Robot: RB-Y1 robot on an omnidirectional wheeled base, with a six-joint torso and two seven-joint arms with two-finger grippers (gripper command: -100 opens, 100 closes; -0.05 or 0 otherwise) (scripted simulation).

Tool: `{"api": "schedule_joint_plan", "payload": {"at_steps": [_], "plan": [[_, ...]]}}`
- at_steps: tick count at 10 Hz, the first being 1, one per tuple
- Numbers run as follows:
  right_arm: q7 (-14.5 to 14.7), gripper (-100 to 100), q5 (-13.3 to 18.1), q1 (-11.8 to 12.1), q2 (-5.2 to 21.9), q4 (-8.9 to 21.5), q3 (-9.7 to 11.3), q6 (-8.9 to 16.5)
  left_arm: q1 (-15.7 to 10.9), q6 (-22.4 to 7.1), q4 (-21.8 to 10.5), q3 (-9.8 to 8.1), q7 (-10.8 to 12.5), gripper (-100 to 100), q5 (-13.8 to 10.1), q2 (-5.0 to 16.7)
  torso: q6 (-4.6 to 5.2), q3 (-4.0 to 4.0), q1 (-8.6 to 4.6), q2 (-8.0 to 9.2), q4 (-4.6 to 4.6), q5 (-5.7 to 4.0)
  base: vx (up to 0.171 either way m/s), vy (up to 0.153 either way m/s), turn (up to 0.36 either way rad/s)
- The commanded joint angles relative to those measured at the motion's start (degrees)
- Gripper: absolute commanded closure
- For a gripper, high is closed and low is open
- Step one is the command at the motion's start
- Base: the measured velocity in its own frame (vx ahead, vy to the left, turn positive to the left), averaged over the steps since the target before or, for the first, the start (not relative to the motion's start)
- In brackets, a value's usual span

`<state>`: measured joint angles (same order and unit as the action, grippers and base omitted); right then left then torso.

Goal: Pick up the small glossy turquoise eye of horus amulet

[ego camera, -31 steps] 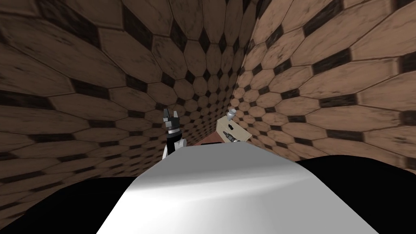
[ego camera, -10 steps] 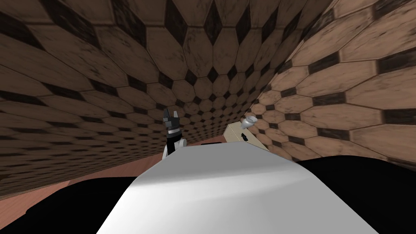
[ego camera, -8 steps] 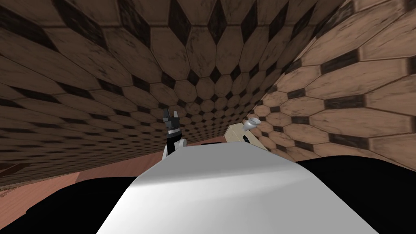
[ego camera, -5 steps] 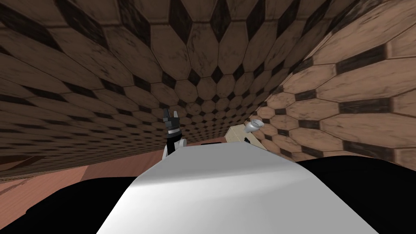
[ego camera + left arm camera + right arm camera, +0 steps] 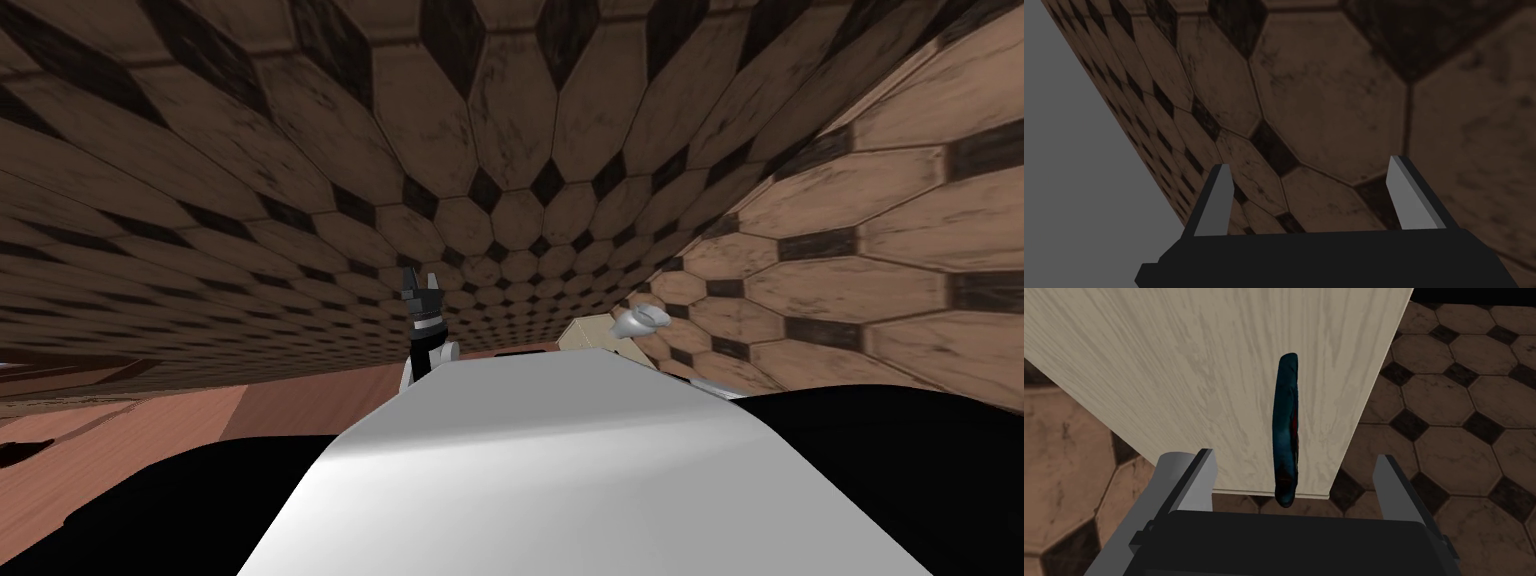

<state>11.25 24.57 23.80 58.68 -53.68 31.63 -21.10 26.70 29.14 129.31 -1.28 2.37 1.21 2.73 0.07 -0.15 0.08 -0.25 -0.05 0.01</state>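
The amulet (image 5: 1286, 423) is a thin, glossy dark turquoise piece seen edge-on, with a trace of red on it. It stands on a pale wood top (image 5: 1174, 378), and its near end reaches that top's edge. My right gripper (image 5: 1295, 455) is open, one finger on each side of the amulet's near end, neither touching it. In the head view the pale wood top (image 5: 590, 333) is just right of centre, with a light grey rounded part (image 5: 640, 320) over it. My left gripper (image 5: 420, 293) is raised left of centre, open (image 5: 1309, 172) and holding nothing.
Brown tiled walls (image 5: 520, 150) with dark diamonds close in ahead and on the right. The same tiling (image 5: 1449, 413) lies beyond the wood top's edge. A reddish floor (image 5: 150, 440) opens at the lower left.
My head view has swung: the wall corner has slid right, the reddish floor has come into view at the left, and the wood top with the grey part has shifted right. The left arm holds still.
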Motion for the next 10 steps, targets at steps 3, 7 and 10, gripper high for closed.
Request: {"api": "schedule_joint_plan", "payload": {"at_steps": [3, 7, 10], "plan": [[1.0, -100, 0.4, -1.2, -3.3, 1.9, 0.0, 1.2, 0.0, 0.0, 0.0, 0.00, 0.0, 0, 0.0, 0.0, -0.02, 0.13, -0.11, 0.21, 0.06, -0.03, -0.002, -0.031, 0.054], [0.9, 100, 0.5, -1.6, -3.6, 2.3, 0.2, 1.3, 0.0, 0.0, 0.0, 0.00, 0.0, 0, 0.0, 0.0, 0.01, 0.16, -0.06, 0.26, 0.06, -0.02, -0.002, -0.024, 0.018], [1.0, 100, 0.5, -1.6, -3.6, 2.3, 0.1, 1.3, 0.0, 0.0, 0.0, 0.00, 0.0, 0, 0.0, 0.0, 0.01, 0.15, -0.03, 0.25, 0.06, -0.03, 0.000, 0.000, 0.000]]}}
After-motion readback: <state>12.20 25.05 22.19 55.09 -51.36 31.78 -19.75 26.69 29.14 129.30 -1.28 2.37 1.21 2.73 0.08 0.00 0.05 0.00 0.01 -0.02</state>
